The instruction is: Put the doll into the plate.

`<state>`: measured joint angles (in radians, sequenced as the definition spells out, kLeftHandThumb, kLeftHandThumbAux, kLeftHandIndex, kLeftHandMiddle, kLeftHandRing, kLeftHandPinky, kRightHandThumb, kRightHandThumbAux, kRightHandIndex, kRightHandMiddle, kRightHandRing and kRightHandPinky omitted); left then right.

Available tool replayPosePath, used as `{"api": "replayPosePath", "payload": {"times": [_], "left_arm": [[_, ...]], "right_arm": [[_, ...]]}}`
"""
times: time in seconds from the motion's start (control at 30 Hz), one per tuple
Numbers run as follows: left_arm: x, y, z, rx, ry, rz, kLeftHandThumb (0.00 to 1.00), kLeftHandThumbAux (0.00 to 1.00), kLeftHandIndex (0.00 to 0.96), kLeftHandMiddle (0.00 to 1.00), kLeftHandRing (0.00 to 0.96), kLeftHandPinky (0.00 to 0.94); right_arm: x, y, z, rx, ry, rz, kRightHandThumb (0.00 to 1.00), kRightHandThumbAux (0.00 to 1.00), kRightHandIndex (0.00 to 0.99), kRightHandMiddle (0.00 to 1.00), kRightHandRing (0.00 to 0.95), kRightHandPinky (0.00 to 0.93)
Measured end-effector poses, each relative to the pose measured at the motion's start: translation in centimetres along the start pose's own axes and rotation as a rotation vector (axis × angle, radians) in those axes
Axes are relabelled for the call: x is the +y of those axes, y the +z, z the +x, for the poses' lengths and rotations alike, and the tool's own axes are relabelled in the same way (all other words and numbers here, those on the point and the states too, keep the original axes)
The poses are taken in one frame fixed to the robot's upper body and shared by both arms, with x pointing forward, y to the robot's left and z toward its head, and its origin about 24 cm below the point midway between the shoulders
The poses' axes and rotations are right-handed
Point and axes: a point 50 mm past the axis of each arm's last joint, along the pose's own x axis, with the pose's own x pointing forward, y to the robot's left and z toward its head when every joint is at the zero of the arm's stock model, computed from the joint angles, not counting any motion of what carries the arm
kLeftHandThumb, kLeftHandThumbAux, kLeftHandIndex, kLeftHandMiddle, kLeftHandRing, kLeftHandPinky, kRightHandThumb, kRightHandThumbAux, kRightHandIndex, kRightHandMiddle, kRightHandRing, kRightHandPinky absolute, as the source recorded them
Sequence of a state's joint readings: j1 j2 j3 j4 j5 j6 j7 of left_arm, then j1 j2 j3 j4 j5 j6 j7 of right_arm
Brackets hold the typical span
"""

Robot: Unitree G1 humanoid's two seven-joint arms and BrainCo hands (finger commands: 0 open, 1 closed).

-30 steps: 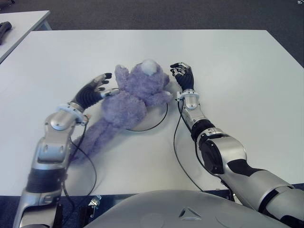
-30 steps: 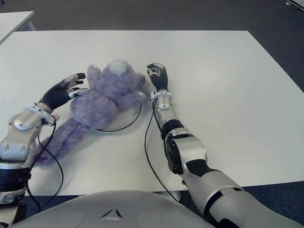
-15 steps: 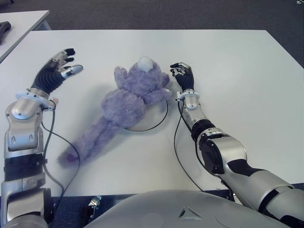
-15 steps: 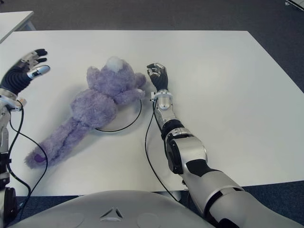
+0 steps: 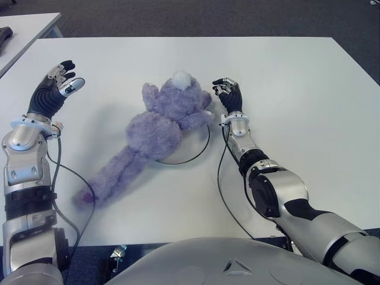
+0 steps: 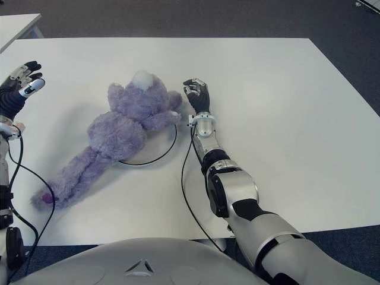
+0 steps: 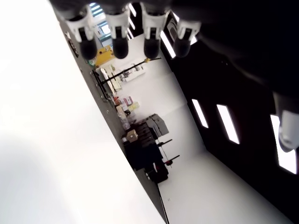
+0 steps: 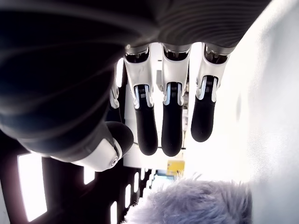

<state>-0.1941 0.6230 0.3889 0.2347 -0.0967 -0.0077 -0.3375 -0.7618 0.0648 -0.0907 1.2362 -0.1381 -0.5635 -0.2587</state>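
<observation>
A purple plush doll (image 5: 161, 126) lies with its body over a white plate (image 5: 200, 147) with a dark rim, near the middle of the white table (image 5: 297, 89). Its head points toward the far side, and its legs (image 5: 98, 185) trail off the plate toward the front left. My left hand (image 5: 57, 83) is raised well to the left of the doll, fingers spread and holding nothing; its fingertips (image 7: 120, 45) show bare in the left wrist view. My right hand (image 5: 228, 94) shows just right of the doll's head, fingers relaxed and holding nothing, with purple fur (image 8: 196, 205) close by.
A second white table (image 5: 29, 27) stands at the far left with a dark object (image 5: 5, 34) on it. Black cables (image 5: 221, 178) hang from both wrists across the table's front. The right half of the table is bare.
My left hand let go of the doll and swung up and far to the left. The doll settled onto the plate and its legs stayed stretched out. The right hand stayed put.
</observation>
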Motion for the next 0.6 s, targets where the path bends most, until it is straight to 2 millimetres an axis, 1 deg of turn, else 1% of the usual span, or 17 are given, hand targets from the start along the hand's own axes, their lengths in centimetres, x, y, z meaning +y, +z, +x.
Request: {"api": "replayPosePath", "payload": {"times": [0.13,0.27,0.5,0.6], "left_arm": [[-0.3,-0.5,0.3,0.012,0.021,-0.035,0.000,0.426,0.000,0.043,0.013,0.000],[-1.2,-1.2,0.9,0.015,0.040,-0.080,0.000,0.414,0.000,0.035,0.004,0.000],[-3.6,-3.1,2.1,0.055,0.039,-0.171,0.000,0.408,0.000,0.039,0.005,0.000],[-5.0,-4.1,2.6,0.085,0.035,-0.212,0.000,0.416,0.000,0.047,0.012,0.000]], "right_arm": [[-0.1,0.0,0.0,0.000,-0.001,-0.001,0.684,0.737,0.412,0.368,0.362,0.351],[-0.2,-0.1,0.0,0.001,-0.004,-0.004,0.683,0.737,0.411,0.365,0.362,0.351],[-0.2,-0.1,0.0,0.001,-0.005,-0.006,0.681,0.738,0.410,0.361,0.362,0.355],[-0.2,-0.1,0.0,0.001,-0.005,-0.006,0.682,0.738,0.410,0.361,0.361,0.351]]}}
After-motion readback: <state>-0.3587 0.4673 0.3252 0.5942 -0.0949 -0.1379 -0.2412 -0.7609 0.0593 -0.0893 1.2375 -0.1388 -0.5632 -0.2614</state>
